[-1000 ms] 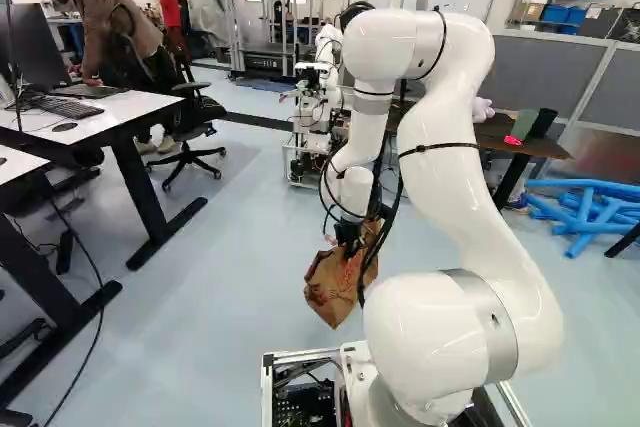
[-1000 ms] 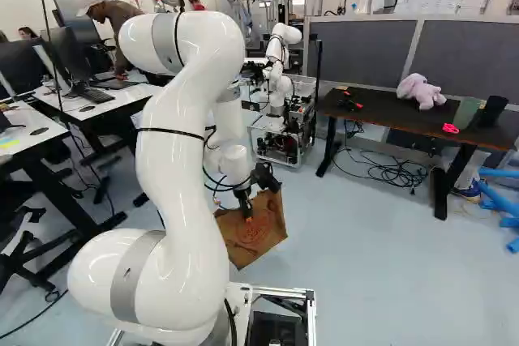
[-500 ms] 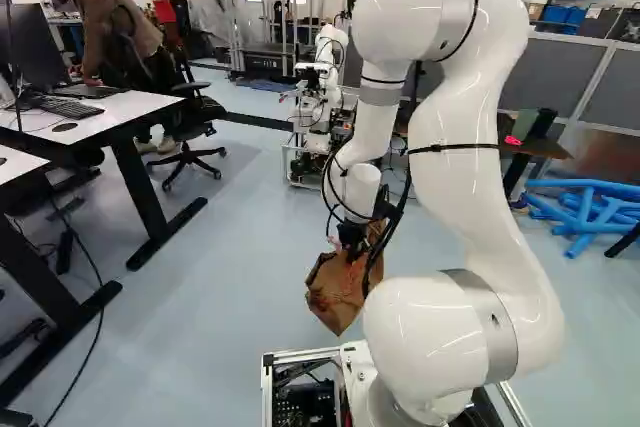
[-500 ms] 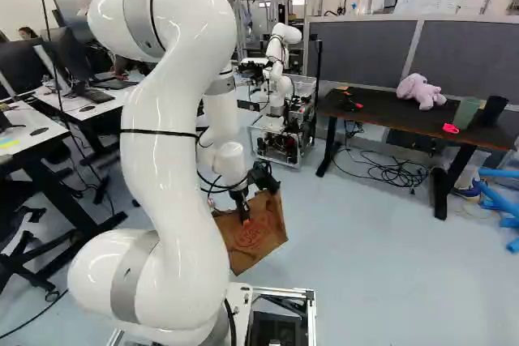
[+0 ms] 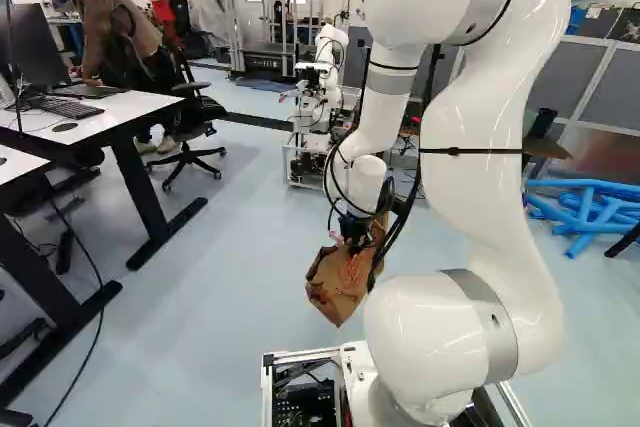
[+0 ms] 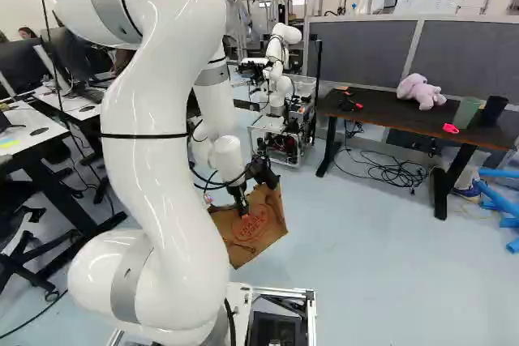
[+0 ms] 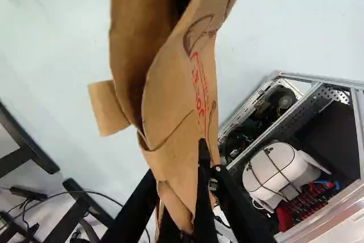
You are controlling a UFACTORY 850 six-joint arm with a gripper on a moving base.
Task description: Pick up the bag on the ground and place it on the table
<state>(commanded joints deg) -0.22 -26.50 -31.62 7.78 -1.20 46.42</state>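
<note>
A: Landmark for all places: dark tabletop (image 6: 381,113), right base view, read left to right. Start?

B: White tabletop (image 5: 110,112), well left of the landmark. Sentence says only "the table"; which one is meant, cannot tell. Working guess: the landmark.

A: Next, the task item?

B: Paper bag (image 6: 258,232), left of the landmark and nearer the cameras, tilted, hanging in the air by my judgement. Gripper (image 6: 244,207) clenched on it; wrist view shows a crumpled fold pinched from both sides.

A: Step in hand?

B: Carrying, only just begun. Hold is on one fold only, so the body may swing or the paper tear. Method: keep the squeeze firm, move slowly, raise the bag's lowest corner above the landmark's edge before going across. If reach falls short, drive the base toward the landmark gently.

A: Hazards on the way?

B: Another robot (image 6: 280,115), just left of the landmark; swing wide of it.

A: Where to set down?

B: On the landmark, between the small red-and-black item (image 6: 350,105) at its left end and the plush toy (image 6: 420,91) farther right. Pink item (image 6: 451,128), green cup (image 6: 466,113) and black cup (image 6: 494,111) stand toward its right end. Let the bag's underside take the load, then release and back off straight.

A: Labels?

B: Red print on the bag, plus dark drawn lines in the wrist view. Wording not transcribed.
</note>
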